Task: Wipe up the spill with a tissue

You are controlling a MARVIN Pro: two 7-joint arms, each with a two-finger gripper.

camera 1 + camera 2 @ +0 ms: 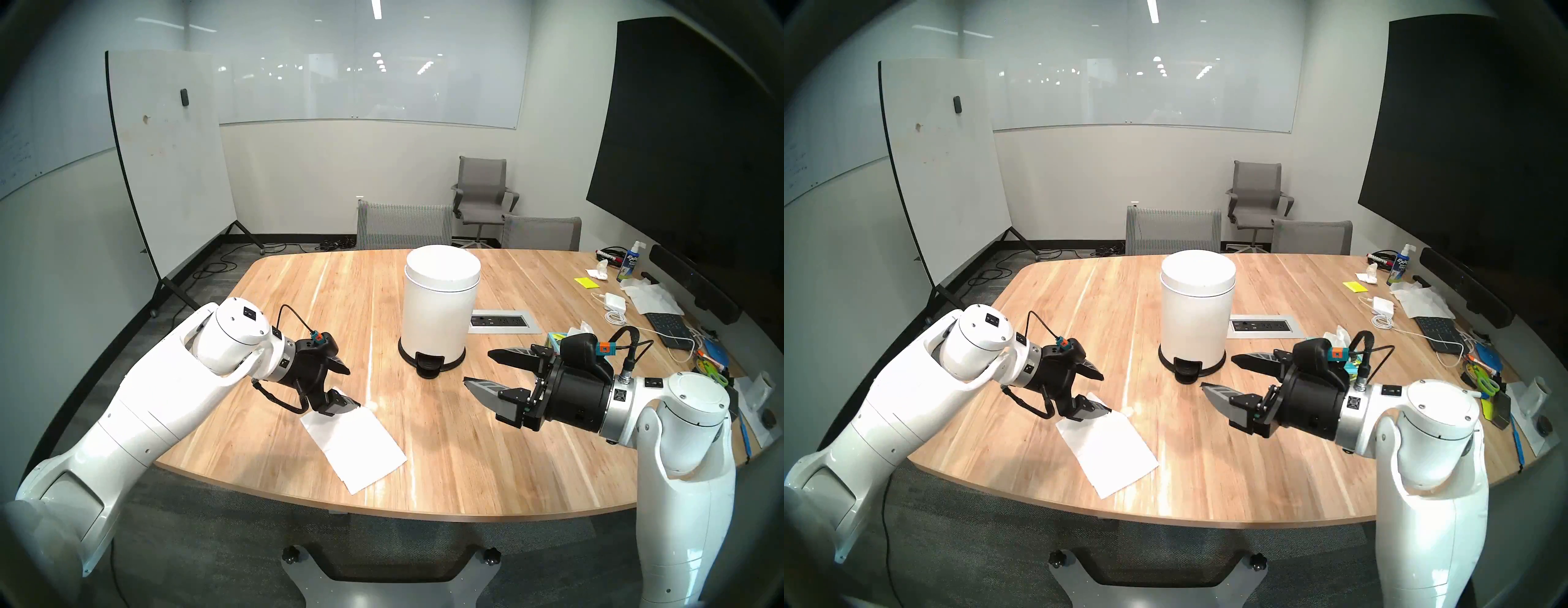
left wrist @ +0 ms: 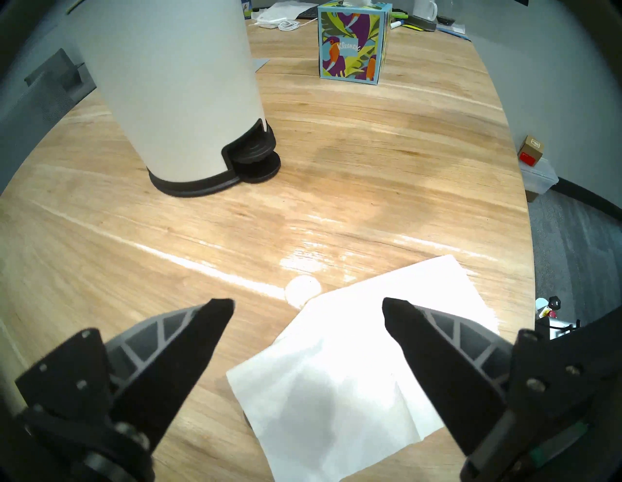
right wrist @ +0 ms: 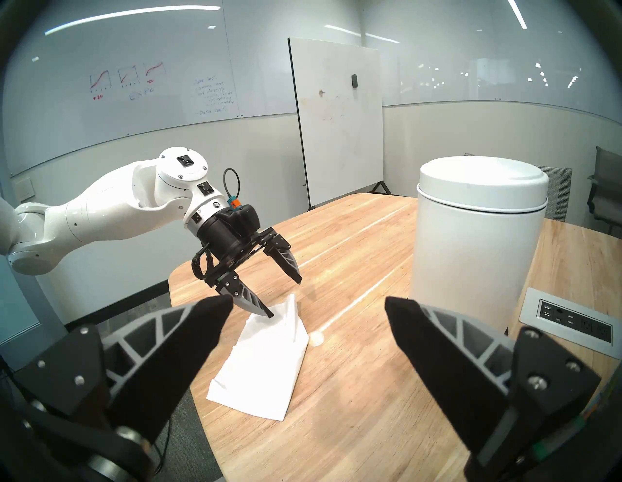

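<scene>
The black two-fingered left gripper (image 1: 347, 388) is hanging with jaws spread wide, gripping nothing, its lower fingertip (image 3: 266, 312) just over the far corner of one flat white paper tissue (image 1: 354, 448) — touching or not, I cannot tell. The small round pale glossy spill (image 2: 303, 288) is lying at the tissue's edge, uncovered. Beyond are standing one white cylindrical step bin (image 1: 437, 308) and one colourful "Kleenex" tissue box (image 2: 351, 42). The right gripper (image 1: 483, 368) is hovering level, gaping, empty.

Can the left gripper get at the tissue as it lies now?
Probably yes: the left gripper hangs open right over the tissue's far edge, one fingertip at it, nothing between. The spill sits just beyond.
</scene>
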